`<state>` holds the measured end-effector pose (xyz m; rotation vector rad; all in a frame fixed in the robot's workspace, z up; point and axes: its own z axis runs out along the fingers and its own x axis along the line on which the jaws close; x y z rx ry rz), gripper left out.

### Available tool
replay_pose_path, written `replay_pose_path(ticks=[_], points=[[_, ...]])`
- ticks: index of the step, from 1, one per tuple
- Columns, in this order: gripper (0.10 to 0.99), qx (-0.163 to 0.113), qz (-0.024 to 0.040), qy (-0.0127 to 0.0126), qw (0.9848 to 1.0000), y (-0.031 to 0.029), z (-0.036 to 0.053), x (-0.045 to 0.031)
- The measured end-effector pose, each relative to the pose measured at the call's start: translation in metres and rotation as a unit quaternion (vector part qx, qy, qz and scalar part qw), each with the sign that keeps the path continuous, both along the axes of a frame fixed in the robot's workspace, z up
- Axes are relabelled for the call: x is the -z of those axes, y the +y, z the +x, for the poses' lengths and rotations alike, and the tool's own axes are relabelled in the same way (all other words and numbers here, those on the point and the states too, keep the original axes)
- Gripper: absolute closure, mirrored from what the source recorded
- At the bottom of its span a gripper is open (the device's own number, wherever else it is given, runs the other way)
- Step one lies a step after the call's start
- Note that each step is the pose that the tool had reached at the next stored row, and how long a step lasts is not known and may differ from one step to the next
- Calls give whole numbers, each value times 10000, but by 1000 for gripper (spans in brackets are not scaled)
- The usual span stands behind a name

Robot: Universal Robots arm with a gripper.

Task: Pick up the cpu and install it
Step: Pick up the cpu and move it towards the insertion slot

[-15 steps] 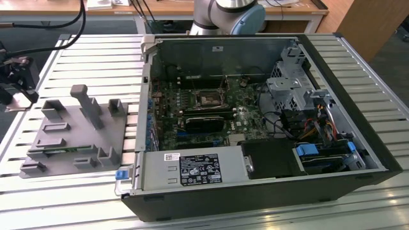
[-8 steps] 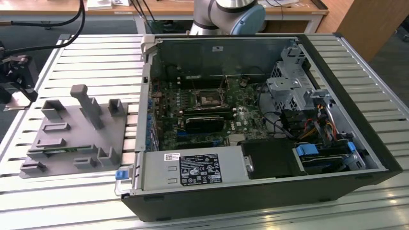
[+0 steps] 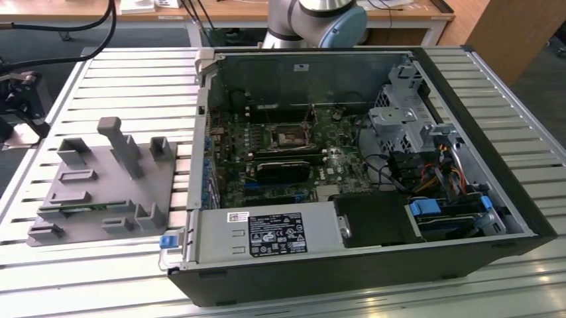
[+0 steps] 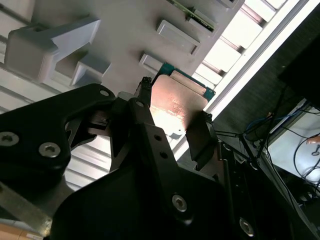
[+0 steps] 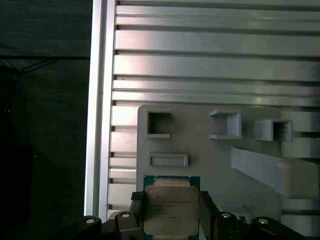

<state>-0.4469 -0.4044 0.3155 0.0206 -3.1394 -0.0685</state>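
We list one cpu (image 5: 171, 210), clamped by its edges in the gripper (image 4: 174, 107) and held well up beside the fixture (image 5: 210, 155) on the worktop (image 5: 200, 65) at the exterior view's left, well apart from the socket (image 3: 289, 137) in the case (image 3: 354, 281); pickup looks done, install outstanding.

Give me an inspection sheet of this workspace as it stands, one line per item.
Surface: slatted metal table with a grey fixture plate lying on it.
Job's things: cpu between the jaws, well up beside the fixture plate; motherboard socket inside the open computer case.
Clutter: green memory module in the fixture plate; papers on the desk behind.
Grippers: gripper shut on the cpu, jaws on two opposite edges.
Cables: wire bundle inside the case; black cables at the exterior view's left.
Surroundings: arm base behind the case; wooden desk beyond.
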Motion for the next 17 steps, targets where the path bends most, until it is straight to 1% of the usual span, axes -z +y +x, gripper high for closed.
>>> replay_pose_path(ticks=[9, 13, 17], points=[[557, 0, 0, 0, 10000, 8, 0, -97], [557, 1, 0, -2, 10000, 23, -1, -190], [557, 0, 0, -4, 10000, 45, 0, -312]])
